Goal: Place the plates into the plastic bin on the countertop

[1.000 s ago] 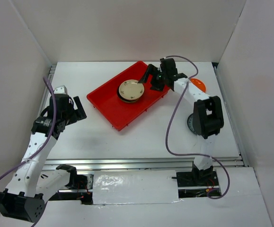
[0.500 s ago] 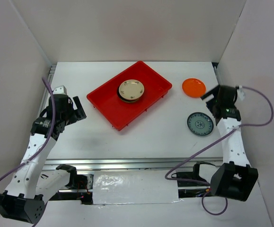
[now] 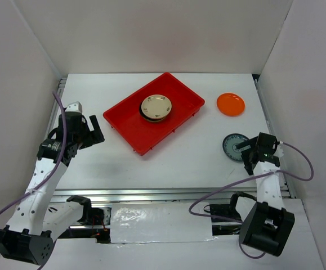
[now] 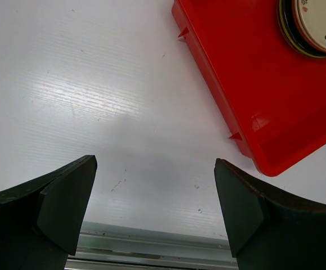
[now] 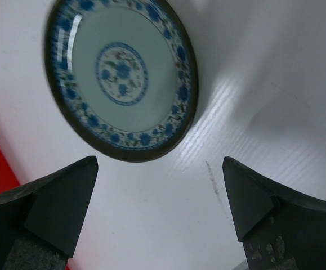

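Holding a beige-topped plate stack [image 3: 156, 107], red bin [image 3: 133, 127] sits on tabletop [image 3: 179, 163]; blue-white plate [image 5: 120, 73], orange plate [image 3: 231, 104] outside; L fingers [image 4: 56, 202] & R fingers [image 5: 56, 202] spread, empty.

The left gripper [image 4: 154, 185], jaws wide, hangs above the white countertop [image 4: 95, 84] beside the red plastic bin [image 4: 264, 112] holding stacked plates [image 4: 320, 22].

Shallow red plastic bin [image 3: 133, 126] lies askew on the flat white countertop [image 3: 168, 163], holding a beige-topped plate stack [image 3: 155, 107]; round orange plate [image 3: 231, 104] and blue-white patterned plate [image 5: 120, 76] lie flat outside, rightward.
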Robot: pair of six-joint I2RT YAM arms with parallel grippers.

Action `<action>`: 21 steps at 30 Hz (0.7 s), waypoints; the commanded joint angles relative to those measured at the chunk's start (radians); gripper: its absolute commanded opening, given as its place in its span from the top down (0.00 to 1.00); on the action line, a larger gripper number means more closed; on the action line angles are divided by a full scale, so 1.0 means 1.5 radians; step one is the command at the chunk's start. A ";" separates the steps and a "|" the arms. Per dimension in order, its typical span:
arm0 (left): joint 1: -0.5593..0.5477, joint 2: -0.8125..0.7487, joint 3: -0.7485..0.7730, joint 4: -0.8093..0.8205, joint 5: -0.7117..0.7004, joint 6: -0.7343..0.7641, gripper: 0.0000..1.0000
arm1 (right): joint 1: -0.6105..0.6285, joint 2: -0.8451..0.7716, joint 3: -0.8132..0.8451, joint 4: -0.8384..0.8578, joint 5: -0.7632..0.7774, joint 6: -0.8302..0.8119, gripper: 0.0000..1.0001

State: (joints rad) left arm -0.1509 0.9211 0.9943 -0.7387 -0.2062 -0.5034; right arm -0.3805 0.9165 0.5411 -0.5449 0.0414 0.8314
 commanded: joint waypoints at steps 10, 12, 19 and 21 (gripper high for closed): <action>0.002 0.004 0.004 0.028 0.057 0.024 0.01 | -0.006 0.075 -0.083 0.142 -0.010 0.067 0.14; 0.003 0.004 0.007 0.028 0.060 0.026 0.01 | -0.005 0.096 -0.091 0.160 -0.006 0.071 0.21; 0.002 -0.001 0.006 0.029 0.059 0.025 0.01 | -0.007 0.165 -0.095 0.206 -0.008 0.081 0.45; 0.003 -0.001 0.006 0.028 0.057 0.025 0.01 | -0.009 0.173 -0.093 0.211 -0.014 0.081 0.50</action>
State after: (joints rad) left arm -0.1509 0.9314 0.9943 -0.7307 -0.1326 -0.4950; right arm -0.3855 1.1339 0.4191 -0.2413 0.0071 0.9497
